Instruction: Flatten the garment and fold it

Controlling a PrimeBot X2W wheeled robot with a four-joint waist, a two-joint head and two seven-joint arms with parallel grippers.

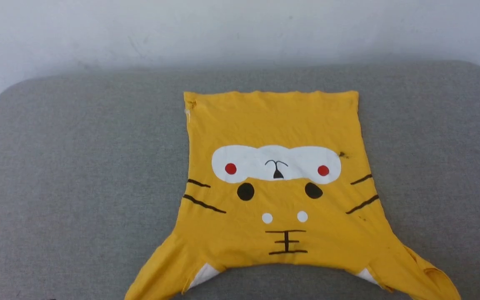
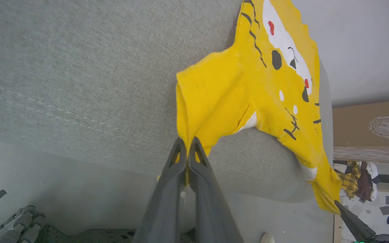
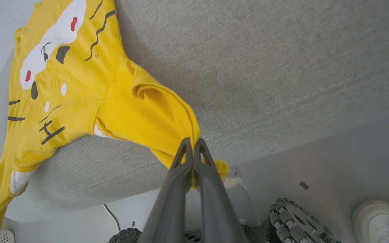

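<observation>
The garment (image 1: 277,125) lies print-up on the grey padded surface (image 1: 77,166), hem toward twelve o'clock (sleeves trailing off the six o'clock edge). The left gripper (image 2: 187,143) pinches the seven o'clock sleeve, and the right gripper (image 3: 192,143) pinches the five o'clock one.

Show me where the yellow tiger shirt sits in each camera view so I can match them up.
Head view: the garment lies centred on the grey cushion, hem far, sleeves at the bottom edge.
Left wrist view: garment at upper right, one sleeve pinched in the left gripper.
Right wrist view: garment at upper left, the other sleeve pinched in the right gripper.
Shared landmark: the white patch with two red dots.
</observation>
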